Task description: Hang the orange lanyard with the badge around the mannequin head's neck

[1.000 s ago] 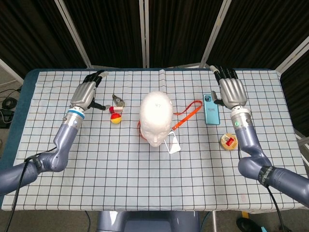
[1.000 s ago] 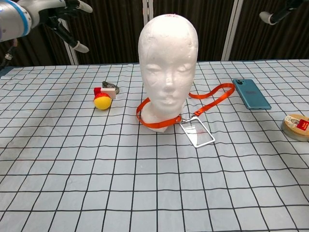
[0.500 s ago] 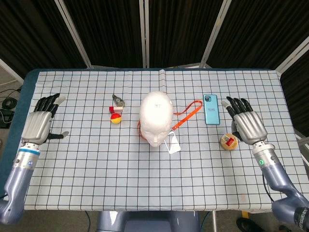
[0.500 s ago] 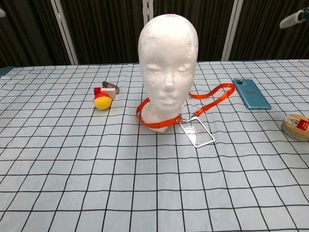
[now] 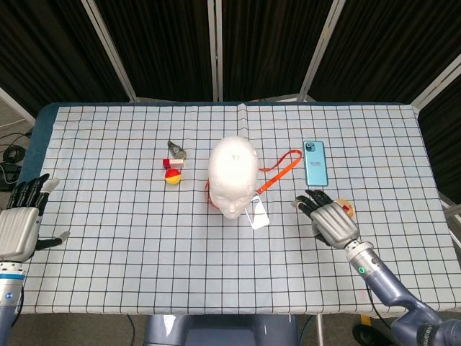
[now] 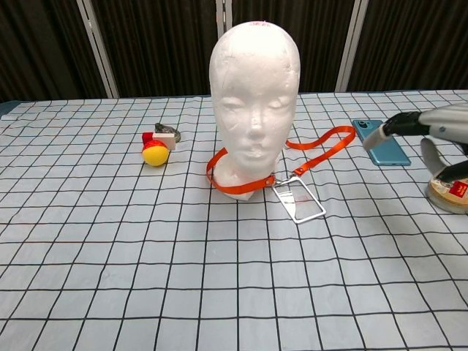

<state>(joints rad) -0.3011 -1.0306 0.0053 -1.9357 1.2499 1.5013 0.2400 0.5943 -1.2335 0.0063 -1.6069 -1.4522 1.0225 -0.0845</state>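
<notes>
The white foam mannequin head (image 5: 233, 175) (image 6: 254, 102) stands upright at the table's middle. The orange lanyard (image 5: 277, 170) (image 6: 322, 145) loops around its neck base, with a strap tail trailing to the right. Its clear badge (image 5: 258, 216) (image 6: 297, 202) lies flat in front of the head. My right hand (image 5: 330, 220) (image 6: 437, 135) hovers open, palm down, to the right of the badge, holding nothing. My left hand (image 5: 19, 226) hangs open at the table's left edge, seen only in the head view.
A teal phone (image 5: 314, 163) (image 6: 380, 141) lies right of the head. A round tin (image 5: 344, 208) (image 6: 450, 192) sits by my right hand. A yellow and red toy (image 5: 173, 176) (image 6: 155, 152) and a small metal piece (image 5: 175, 150) lie left of the head.
Both hands have withdrawn toward the table's near side. The left one went out to the left edge; the right one came in toward the badge. The lanyard and head have not moved.
</notes>
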